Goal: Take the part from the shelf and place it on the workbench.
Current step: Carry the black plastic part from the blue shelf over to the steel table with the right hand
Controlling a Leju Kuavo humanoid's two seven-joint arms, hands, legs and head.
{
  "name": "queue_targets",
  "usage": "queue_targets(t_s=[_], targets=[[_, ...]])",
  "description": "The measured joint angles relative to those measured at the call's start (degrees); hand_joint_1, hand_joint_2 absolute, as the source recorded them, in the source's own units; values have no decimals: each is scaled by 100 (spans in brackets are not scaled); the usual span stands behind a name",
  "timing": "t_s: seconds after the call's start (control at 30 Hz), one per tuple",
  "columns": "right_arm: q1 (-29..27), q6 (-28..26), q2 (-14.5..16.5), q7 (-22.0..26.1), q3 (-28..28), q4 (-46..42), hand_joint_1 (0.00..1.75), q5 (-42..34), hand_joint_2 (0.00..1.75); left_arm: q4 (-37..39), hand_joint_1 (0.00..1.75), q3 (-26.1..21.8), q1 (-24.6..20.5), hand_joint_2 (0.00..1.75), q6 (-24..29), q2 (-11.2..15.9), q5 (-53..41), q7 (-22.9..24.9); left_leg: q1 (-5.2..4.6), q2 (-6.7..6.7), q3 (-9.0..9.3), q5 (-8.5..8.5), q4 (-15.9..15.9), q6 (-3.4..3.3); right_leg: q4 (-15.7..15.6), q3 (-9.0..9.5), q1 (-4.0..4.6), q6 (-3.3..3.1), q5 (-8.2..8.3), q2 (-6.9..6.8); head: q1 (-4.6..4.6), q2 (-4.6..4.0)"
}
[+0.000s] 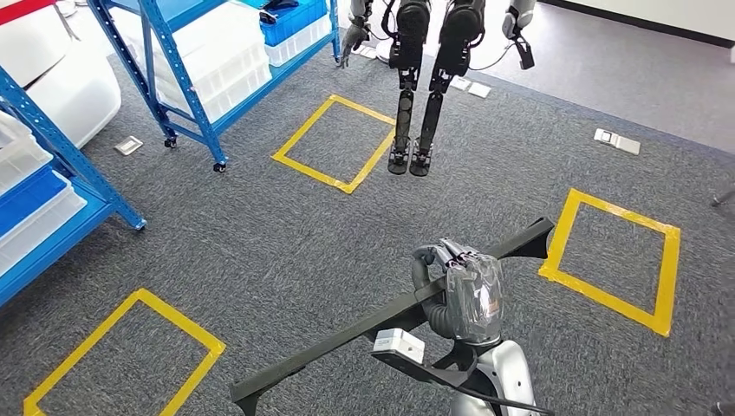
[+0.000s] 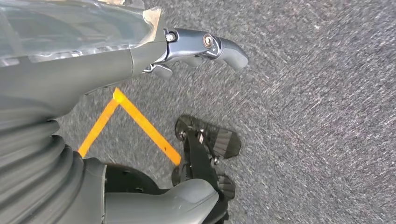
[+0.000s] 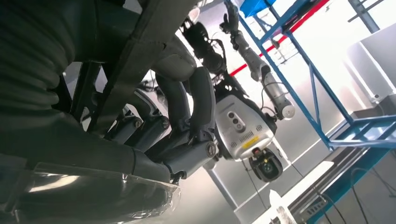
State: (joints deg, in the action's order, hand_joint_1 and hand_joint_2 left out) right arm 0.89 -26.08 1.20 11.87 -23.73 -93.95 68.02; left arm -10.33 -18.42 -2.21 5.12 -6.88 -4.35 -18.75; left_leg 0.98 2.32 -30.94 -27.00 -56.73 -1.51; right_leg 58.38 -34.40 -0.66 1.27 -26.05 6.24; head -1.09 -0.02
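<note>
The part (image 1: 347,334) is a long black bar lying slantwise across the lower middle of the head view, above grey carpet. My right hand (image 1: 459,279) grips it near its middle, with the fingers wrapped over the top. In the right wrist view my right hand (image 3: 187,116) has its fingers curled around the dark bar (image 3: 140,56). My left hand (image 2: 140,60) hangs over the carpet with its fingers (image 2: 205,44) stretched out and nothing in them.
Blue shelves (image 1: 186,78) with white and blue bins stand at the upper left, and another blue shelf (image 1: 52,182) at the left edge. Yellow tape squares (image 1: 338,143) (image 1: 615,260) (image 1: 121,355) mark the carpet. A second humanoid robot (image 1: 425,78) hangs ahead.
</note>
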Motion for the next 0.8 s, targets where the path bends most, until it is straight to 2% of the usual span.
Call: queue_targets(t_s=[0.03, 0.07, 0.1, 0.13, 0.17, 0.2, 0.23, 0.3, 0.33, 0.37, 0.4, 0.43, 0.47, 0.5, 0.53, 0.6, 0.63, 0.67, 0.7, 0.8], targets=[[2, 0, -2, 0, -1, -15, 175, 0, 175, 0, 0, -1, 2, 175, -1, -2, 0, -3, 4, -87, 11, 26, 42, -44, 207, -119, 14, -3, -108, -157, 15, 0], [4, 0, -3, 0, -2, -23, 175, 1, 175, 1, 0, -1, 6, 175, -2, -3, 0, -4, 0, -169, 15, 40, 62, -73, 518, -264, 12, -22, -263, -346, 29, 0], [2, 0, -3, -1, -3, -27, 175, 1, 175, 1, 0, -1, 12, 175, -3, -3, 0, -6, -10, -255, 10, 42, 65, -88, 932, -465, 11, -30, -443, -465, 40, 0], [-7, 0, -7, -1, -2, -28, 175, 0, 175, 2, 0, -1, 17, 175, -4, -3, 0, -7, -20, -343, 6, 41, 64, -88, 1311, -640, 1, -18, -583, -518, 45, 0], [-19, 0, -10, -2, -2, -28, 175, 1, 175, 2, 0, -1, 18, 175, -4, -3, 0, -7, -28, -430, 2, 40, 63, -87, 1547, -739, -11, 11, -656, -545, 44, 0], [-29, 0, -14, -2, -1, -28, 175, 1, 175, 2, 0, -1, 16, 175, -5, -3, 0, -7, -33, -517, 1, 38, 61, -84, 1576, -727, -28, 57, -646, -569, 45, 0], [-34, 1, -17, -2, -1, -28, 175, 2, 175, 2, 0, -1, 13, 175, -5, -4, -1, -7, -34, -591, 6, 34, 60, -77, 1319, -572, -46, 110, -541, -606, 46, 0], [-38, 14, -16, -7, -1, -40, 175, 17, 175, 1, 0, -1, 7, 175, -8, -6, -15, -7, -44, -712, 22, 13, 48, -41, 441, -73, -75, 188, -255, -827, 46, 0], [-45, 25, -15, -13, 1, -58, 175, 32, 175, 1, 0, -1, 6, 175, -10, -4, -28, -7, -56, -761, 30, -4, 37, -11, 96, 112, -68, 188, -150, -926, 42, 0], [-60, 37, -13, -21, 3, -85, 175, 46, 175, 1, 0, -1, 5, 175, -11, -3, -43, -7, -69, -803, 38, -19, 27, 22, -100, 213, -54, 167, -93, -991, 37, 0], [-83, 48, -13, -30, 7, -116, 175, 58, 175, 1, 0, -1, 5, 175, -12, -3, -54, -4, -78, -848, 45, -26, 23, 54, -154, 229, -27, 132, -77, -989, 32, 0], [-115, 58, -12, -36, 14, -152, 175, 63, 175, 1, 0, -1, 5, 175, -12, -7, -60, 0, -72, -896, 58, -29, 24, 84, -161, 206, -10, 97, -57, -917, 31, 0], [-150, 77, -12, -40, 21, -189, 175, 62, 175, 1, 0, -1, 3, 175, -11, -13, -65, 4, -53, -904, 58, -43, 17, 120, -165, 202, -32, 60, -42, -854, 29, 0], [-184, 100, -12, -39, 30, -230, 175, 56, 175, 0, 0, -1, 2, 175, -11, -18, -73, 10, -31, -826, 43, -104, -36, 153, -172, 199, -51, 23, -25, -789, 21, 0], [-210, 128, -10, -33, 38, -266, 175, 47, 175, 0, 0, 0, 3, 175, -7, -21, -82, 14, -12, -686, -12, -231, -190, 178, -182, 199, -72, -21, -5, -726, 12, 0], [-248, 178, 4, -9, 49, -321, 175, 20, 175, 1, 0, 2, 14, 175, 3, -24, -99, 30, 8, -354, -291, -643, -865, 200, -186, 201, -75, -91, 22, -597, -20, 0], [-268, 201, 12, 5, 52, -335, 175, 10, 175, 2, 0, 3, 22, 175, 8, -26, -104, 43, 9, -275, -475, -834, -1279, 199, -185, 193, -61, -113, 30, -527, -26, 0], [-296, 219, 20, 17, 55, -347, 175, 4, 175, 2, 0, 4, 29, 175, 10, -27, -109, 60, 11, -243, -626, -942, -1595, 197, -184, 189, -50, -122, 34, -451, -32, 0], [-329, 231, 22, 26, 59, -357, 175, 3, 175, 2, 0, 4, 32, 175, 9, -27, -116, 79, 12, -231, -693, -930, -1717, 190, -181, 187, -42, -124, 36, -373, -32, 0], [-402, 240, 22, 45, 78, -383, 175, 8, 175, 2, 0, 4, 32, 175, 3, -27, -140, 121, 17, -190, -463, -505, -1187, 158, -168, 200, -38, -121, 38, -186, -34, 0]])
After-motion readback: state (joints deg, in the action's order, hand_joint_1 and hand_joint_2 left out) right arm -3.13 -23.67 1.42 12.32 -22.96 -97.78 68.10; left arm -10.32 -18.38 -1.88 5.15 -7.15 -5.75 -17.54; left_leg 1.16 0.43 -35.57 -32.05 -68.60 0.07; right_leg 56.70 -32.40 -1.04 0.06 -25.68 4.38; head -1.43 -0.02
